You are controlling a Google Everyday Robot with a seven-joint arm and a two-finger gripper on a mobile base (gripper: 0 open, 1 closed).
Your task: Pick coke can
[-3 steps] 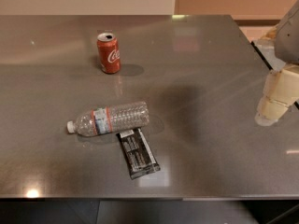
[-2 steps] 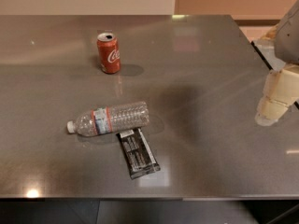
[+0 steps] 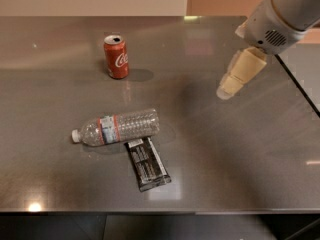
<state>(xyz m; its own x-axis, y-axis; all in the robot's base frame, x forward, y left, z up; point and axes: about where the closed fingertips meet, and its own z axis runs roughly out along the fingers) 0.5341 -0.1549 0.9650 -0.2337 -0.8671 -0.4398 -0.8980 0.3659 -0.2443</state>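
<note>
The coke can (image 3: pixel 116 57) is small and red with a white script logo and a silver top. It stands upright on the grey table (image 3: pixel 215 149) at the back left. My gripper (image 3: pixel 226 90) hangs from the white arm at the upper right, above the table's right half. It is well to the right of the can and a little nearer than it, holding nothing.
A clear plastic bottle (image 3: pixel 116 127) lies on its side at the centre left. A black snack packet (image 3: pixel 146 163) lies just in front of it, touching it. The table's right edge (image 3: pixel 298 84) runs close by the arm.
My arm and gripper have moved left and up in view, from the right edge in over the table, closer to the can. The can, bottle and packet have not moved.
</note>
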